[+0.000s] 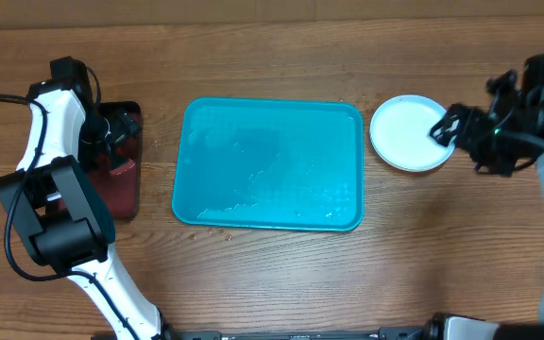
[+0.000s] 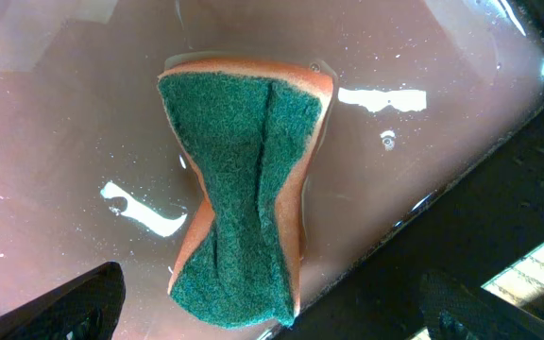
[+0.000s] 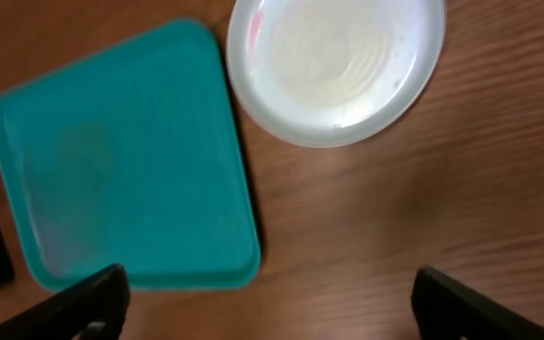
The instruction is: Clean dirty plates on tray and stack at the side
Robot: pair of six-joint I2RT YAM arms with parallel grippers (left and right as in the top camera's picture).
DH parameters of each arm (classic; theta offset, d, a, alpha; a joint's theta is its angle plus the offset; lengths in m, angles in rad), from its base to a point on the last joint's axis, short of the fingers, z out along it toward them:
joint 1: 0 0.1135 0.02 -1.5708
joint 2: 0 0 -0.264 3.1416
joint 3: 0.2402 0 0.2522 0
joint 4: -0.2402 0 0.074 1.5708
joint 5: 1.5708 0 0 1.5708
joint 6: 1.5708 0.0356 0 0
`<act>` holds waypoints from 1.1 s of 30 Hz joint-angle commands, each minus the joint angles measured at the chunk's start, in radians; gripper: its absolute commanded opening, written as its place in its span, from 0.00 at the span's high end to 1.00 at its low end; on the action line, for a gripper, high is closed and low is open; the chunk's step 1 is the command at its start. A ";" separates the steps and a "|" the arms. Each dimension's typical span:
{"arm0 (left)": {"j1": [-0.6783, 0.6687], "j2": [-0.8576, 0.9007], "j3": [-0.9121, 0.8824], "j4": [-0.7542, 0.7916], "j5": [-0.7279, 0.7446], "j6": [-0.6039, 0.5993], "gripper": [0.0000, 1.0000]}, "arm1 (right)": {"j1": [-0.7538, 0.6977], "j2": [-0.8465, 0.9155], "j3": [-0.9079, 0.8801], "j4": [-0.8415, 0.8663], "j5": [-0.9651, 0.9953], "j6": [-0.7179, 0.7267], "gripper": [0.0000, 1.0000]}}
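Overhead, you see one white plate (image 1: 402, 134) on the table (image 1: 281, 283), just beside the right end of the one blue tray (image 1: 270, 165). That tray's long side runs left to right. Your right gripper (image 3: 272, 307) is wide and holds nothing. Your left gripper (image 2: 272, 307) is wide too, above one sponge (image 2: 244, 189) in one dark red tray (image 1: 121, 194).

- I can read no text, label, brand or number in any of my views.
- The tray (image 1: 272, 165), plate (image 1: 399, 132) and sponge (image 2: 239, 189) show plain surfaces.
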 commanded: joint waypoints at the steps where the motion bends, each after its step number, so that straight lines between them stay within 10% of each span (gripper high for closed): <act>1: 0.004 -0.001 0.017 0.001 0.011 0.000 0.00 | 0.050 -0.102 -0.050 -0.034 0.017 -0.008 0.00; 11: 0.004 -0.001 0.017 0.001 0.011 0.000 0.00 | 0.086 -0.179 -0.055 -0.248 -0.006 -0.007 0.00; 33: 0.004 -0.001 0.017 0.001 0.011 0.000 0.00 | 0.087 -0.230 -0.059 -0.134 -0.010 -0.007 0.00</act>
